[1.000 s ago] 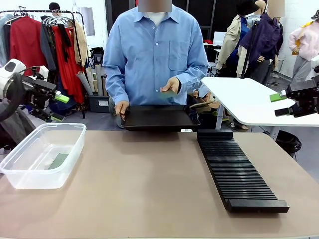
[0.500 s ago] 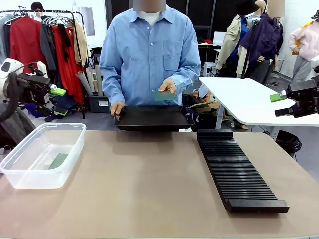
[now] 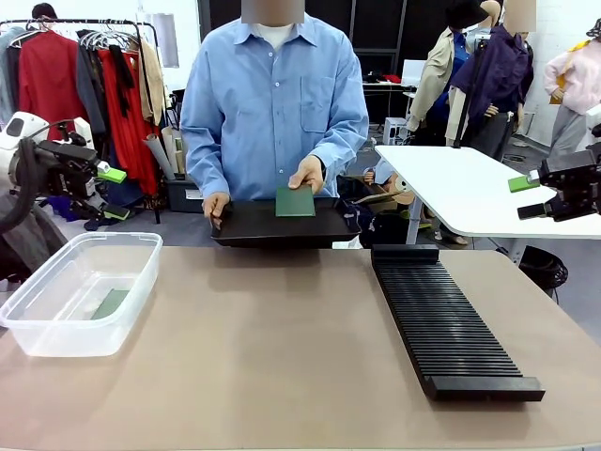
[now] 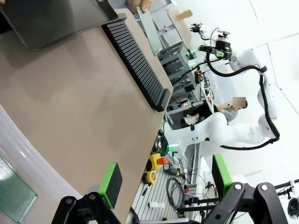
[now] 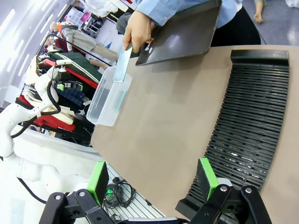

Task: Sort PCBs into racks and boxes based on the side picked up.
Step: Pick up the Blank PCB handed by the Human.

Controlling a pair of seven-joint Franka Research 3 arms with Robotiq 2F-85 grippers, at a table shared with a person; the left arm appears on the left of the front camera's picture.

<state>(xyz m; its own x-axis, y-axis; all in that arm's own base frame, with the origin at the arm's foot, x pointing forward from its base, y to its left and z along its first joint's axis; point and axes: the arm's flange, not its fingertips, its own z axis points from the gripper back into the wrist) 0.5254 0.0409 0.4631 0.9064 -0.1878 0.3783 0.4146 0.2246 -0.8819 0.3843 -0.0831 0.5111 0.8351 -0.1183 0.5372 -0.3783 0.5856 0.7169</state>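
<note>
The table (image 3: 282, 376) carries the rack (image 3: 451, 324). The left arm (image 3: 56, 169) hangs well left of the rack, out past the table's edge, the left jaws spread wide and empty. The right arm (image 3: 575, 183) hangs off to the right of the rack's far end and above it, the right jaws likewise spread with nothing between them. The box (image 3: 38, 319) sits well left of the rack, one PCB (image 3: 110, 303) flat on its floor. The person holds the tray (image 3: 254, 233) just left of the rack's far end. The held PCB (image 3: 295, 201) stands upright over that tray, pinched at its top by the person's hand (image 3: 308, 172).

The likely trouble is the handover. The held PCB is thin and offered in mid-air, so jaws closing off-centre could twist it loose onto the tray, or nip the fingers beside it. Either arm has far to travel towards the rack's far end, and a low path would clip the tray's rim. Misjudging which side is taken would send the board to the wrong place. The rack's slots are narrow, so a tilted board would probably jam or ride over the ribs.

The front view gives the held PCB's broad green face; the right wrist view shows it at a slant, a narrow pale strip, and looks straight down the rack's slots, which seem empty. The left wrist view shows the dotted grid on the PCB in the box, which the front view renders as a plain green patch.
</note>
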